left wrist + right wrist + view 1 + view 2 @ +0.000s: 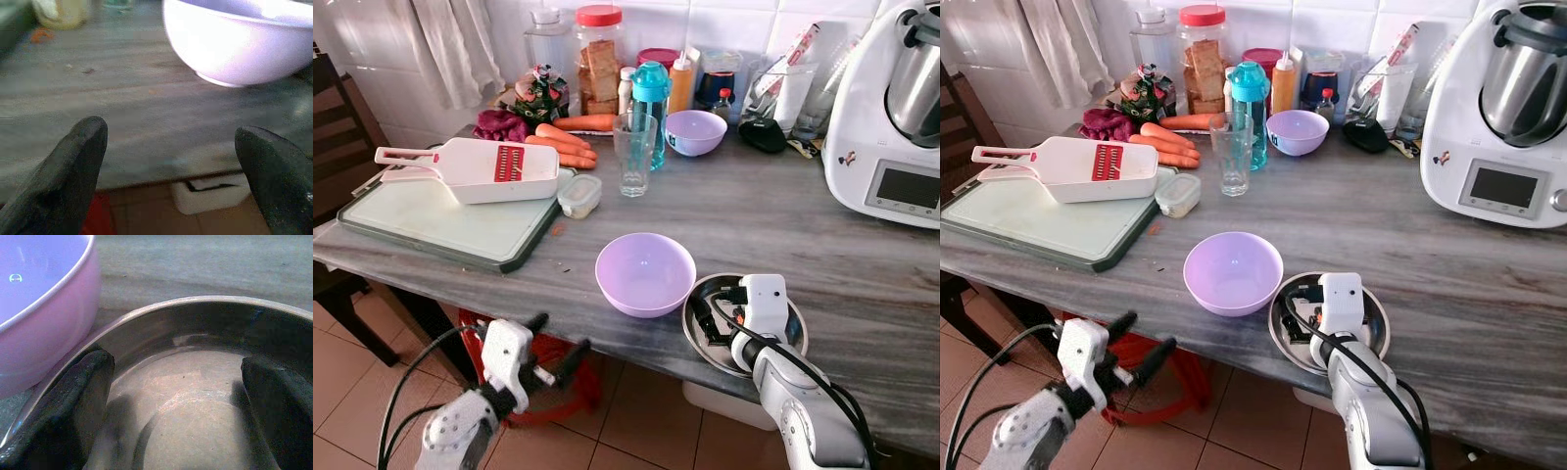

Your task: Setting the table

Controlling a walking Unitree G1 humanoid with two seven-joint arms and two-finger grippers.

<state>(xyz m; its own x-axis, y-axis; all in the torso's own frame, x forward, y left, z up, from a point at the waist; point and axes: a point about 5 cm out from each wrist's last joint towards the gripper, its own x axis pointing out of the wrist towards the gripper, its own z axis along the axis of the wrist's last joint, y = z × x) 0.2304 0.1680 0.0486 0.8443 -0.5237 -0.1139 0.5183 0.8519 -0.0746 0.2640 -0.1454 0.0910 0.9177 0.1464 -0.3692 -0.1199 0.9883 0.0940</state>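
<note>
The right tool (pixel 717 315) is positioned inside the steel bowl (pixel 793 338), which sits at the front edge of the bench (pixel 803 245); its two black fingers (pixel 63 416) are spread apart within the bowl, released and gripping nothing. The large lilac bowl (pixel 645 273) stands upright just to the left of the steel bowl, rims very close; contact cannot be confirmed. The left tool (pixel 553 343) is just in front of the front edge of the bench, over the tiled floor (pixel 636 411), with its fingers (pixel 73 166) apart and released, aimed toward the bench edge and the lilac bowl. Farther back, a drinking glass (pixel 634 154) stands near the centre of the bench, with a turquoise bottle (pixel 650 108) just behind it and a small lilac bowl (pixel 695 132) beside that. A white mandoline slicer (pixel 475 168) lies on the cutting board (pixel 431 230) at the left end. Carrots (pixel 570 142) lie behind the board. A white kitchen machine (pixel 891 117) occupies the right rear corner.
</note>
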